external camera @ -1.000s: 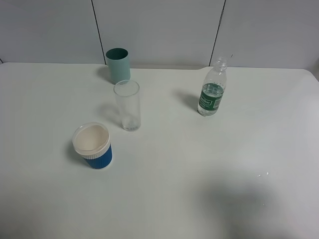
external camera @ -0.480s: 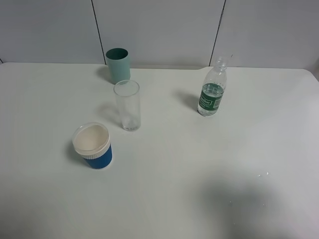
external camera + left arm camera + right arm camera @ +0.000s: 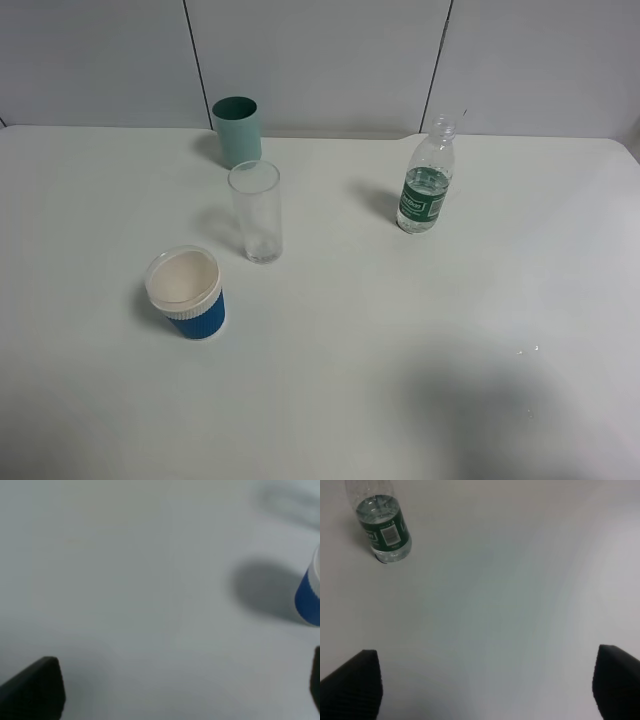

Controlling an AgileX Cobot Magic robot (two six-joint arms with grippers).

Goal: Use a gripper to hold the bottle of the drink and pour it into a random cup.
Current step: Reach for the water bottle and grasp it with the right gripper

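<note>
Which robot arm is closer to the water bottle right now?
Right. The right tool faces the bottle, apart from it; the left tool is by the blue cup, bottle outside its view.

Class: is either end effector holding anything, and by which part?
Nothing is held. The left end effector and right end effector are both open; the bottle stands apart, untouched.

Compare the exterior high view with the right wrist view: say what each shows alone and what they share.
Only the exterior high view shows the three cups: the teal cup, the clear glass and the blue cup with the white rim, all upright and apart. Only the right wrist view shows the right hand, its dark fingers spread wide with nothing between them. Both show the bottle standing upright on the white table, untouched.
</note>
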